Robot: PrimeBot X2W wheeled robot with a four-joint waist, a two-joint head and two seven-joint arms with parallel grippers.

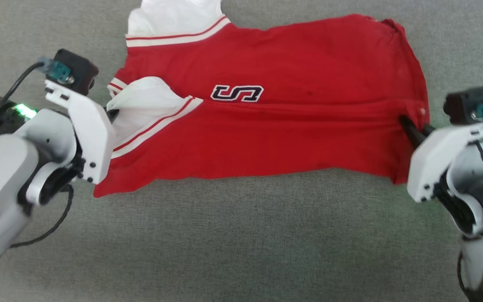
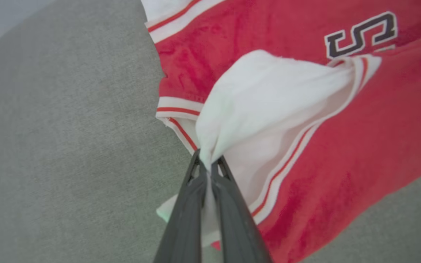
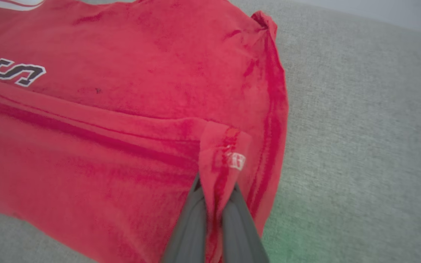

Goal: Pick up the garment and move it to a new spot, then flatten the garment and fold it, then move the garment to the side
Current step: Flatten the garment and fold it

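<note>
The red garment (image 1: 275, 130) lies spread sideways on the grey surface, its near half folded up over the rest along a long crease, a dark "S" logo (image 1: 237, 93) facing up. One white sleeve (image 1: 174, 19) sticks out at the far left. My left gripper (image 2: 207, 166) is shut on the other white sleeve (image 2: 269, 95), bunched between its fingers at the garment's left end. My right gripper (image 3: 216, 188) is shut on a pinch of the red hem (image 3: 221, 153) at the right end, beside a small white label. In the head view the left gripper (image 1: 112, 112) and right gripper (image 1: 405, 121) hold opposite ends.
A grey fabric-covered surface (image 1: 241, 243) runs under everything, with bare room in front of the garment and to the right (image 3: 360, 128). Black cables (image 1: 53, 228) hang from both forearms.
</note>
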